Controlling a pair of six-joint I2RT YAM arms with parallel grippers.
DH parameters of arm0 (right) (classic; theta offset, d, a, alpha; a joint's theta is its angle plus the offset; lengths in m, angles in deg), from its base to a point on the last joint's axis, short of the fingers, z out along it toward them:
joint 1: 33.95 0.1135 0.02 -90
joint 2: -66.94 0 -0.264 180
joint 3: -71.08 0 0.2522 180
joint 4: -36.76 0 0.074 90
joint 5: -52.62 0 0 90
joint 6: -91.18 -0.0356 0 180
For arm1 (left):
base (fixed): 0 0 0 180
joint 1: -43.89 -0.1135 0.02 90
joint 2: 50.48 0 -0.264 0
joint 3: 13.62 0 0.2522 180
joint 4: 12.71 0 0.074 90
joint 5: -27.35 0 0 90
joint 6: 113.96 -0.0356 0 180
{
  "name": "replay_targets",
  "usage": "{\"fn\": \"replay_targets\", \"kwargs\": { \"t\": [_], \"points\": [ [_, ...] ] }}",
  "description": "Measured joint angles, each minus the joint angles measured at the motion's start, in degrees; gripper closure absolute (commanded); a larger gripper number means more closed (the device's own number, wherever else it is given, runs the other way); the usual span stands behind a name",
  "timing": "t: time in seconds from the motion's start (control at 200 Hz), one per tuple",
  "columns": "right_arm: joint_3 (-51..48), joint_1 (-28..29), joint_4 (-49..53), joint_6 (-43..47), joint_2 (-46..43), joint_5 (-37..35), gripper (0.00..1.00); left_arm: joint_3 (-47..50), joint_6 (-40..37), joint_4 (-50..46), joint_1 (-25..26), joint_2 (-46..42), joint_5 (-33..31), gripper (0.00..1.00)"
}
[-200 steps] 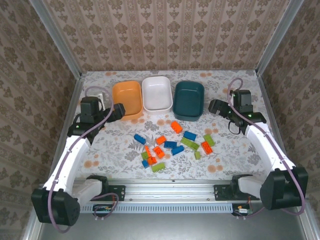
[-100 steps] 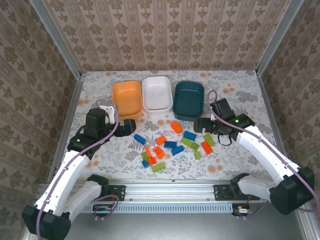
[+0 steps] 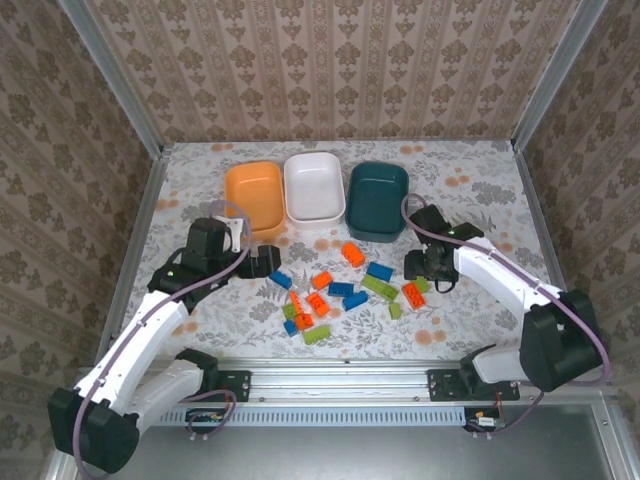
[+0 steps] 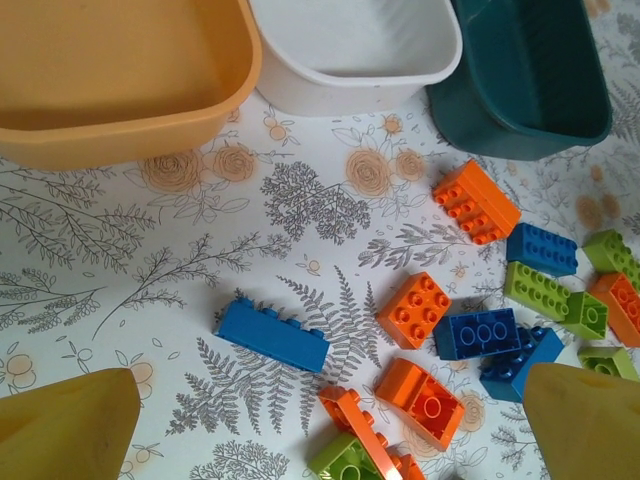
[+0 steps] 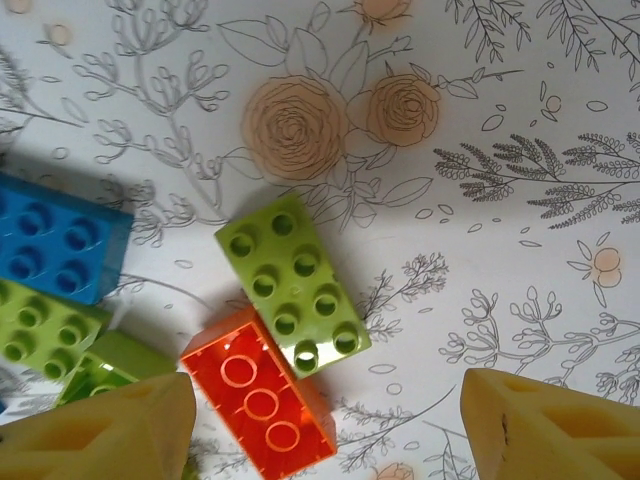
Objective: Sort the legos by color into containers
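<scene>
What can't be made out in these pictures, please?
- Top view: the fingertips of the right gripper, hidden beneath its own wrist.
- Right wrist view: the blue brick, cut off by the left edge.
- Left wrist view: the orange tub and dark teal tub, cut off by the top edge.

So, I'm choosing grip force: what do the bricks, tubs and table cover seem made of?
The lime green brick looks like hard glossy plastic: moulded studs, bright highlights. The orange brick beside it seems slightly translucent plastic. The white tub and teal tub look like smooth moulded plastic with a soft sheen. The table cover is a flat printed sheet, perhaps paper or vinyl.
</scene>
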State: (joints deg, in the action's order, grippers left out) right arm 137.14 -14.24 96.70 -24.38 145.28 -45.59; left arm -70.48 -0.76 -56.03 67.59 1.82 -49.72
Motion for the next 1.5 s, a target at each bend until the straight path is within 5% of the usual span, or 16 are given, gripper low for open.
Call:
{"fn": "replay_targets", "kwargs": {
  "t": [0.7,1.5],
  "points": [
    [2.3,-2.8,-5.9,3.1,15.1,2.9,0.29,-0.2,-1.4,2.6,0.0,7.6,0.8,0.00],
    [2.3,-9.8,-7.4,2.9,16.5,8.6,0.60,-0.5,-1.4,3.1,-0.2,8.9,1.7,0.00]
  ]
}}
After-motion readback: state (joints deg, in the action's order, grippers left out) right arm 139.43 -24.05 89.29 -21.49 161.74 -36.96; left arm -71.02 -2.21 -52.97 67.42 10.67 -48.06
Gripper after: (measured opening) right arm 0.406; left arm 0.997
